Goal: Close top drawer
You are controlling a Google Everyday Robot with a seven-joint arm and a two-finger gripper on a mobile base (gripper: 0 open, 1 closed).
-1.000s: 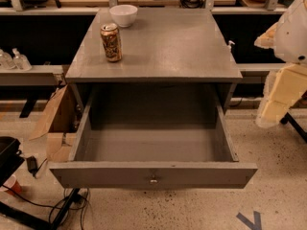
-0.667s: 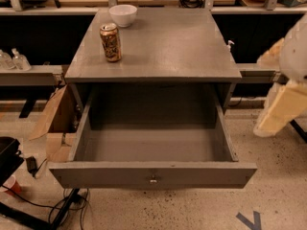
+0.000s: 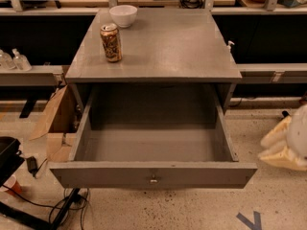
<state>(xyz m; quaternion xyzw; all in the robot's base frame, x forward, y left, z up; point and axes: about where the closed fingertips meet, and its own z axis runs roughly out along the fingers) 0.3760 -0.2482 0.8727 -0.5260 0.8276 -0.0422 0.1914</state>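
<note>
The top drawer (image 3: 152, 173) is a wide grey wooden drawer with a small metal knob (image 3: 153, 178) at the middle of its flat front. It stands pulled far out of the grey cabinet (image 3: 158, 47), and its inside is empty. My gripper (image 3: 287, 143) shows as a cream and white shape at the right edge of the camera view. It is low, beside the drawer's right front corner and apart from it. It touches nothing.
A gold drink can (image 3: 111, 42) and a white bowl (image 3: 123, 15) stand on the cabinet top. A cardboard box (image 3: 56, 123) sits left of the drawer. Cables (image 3: 57, 207) lie on the floor at the bottom left. Two bottles (image 3: 13, 60) stand on a left shelf.
The arm at the right edge has moved down, from beside the cabinet top to beside the drawer front. The drawer has not moved.
</note>
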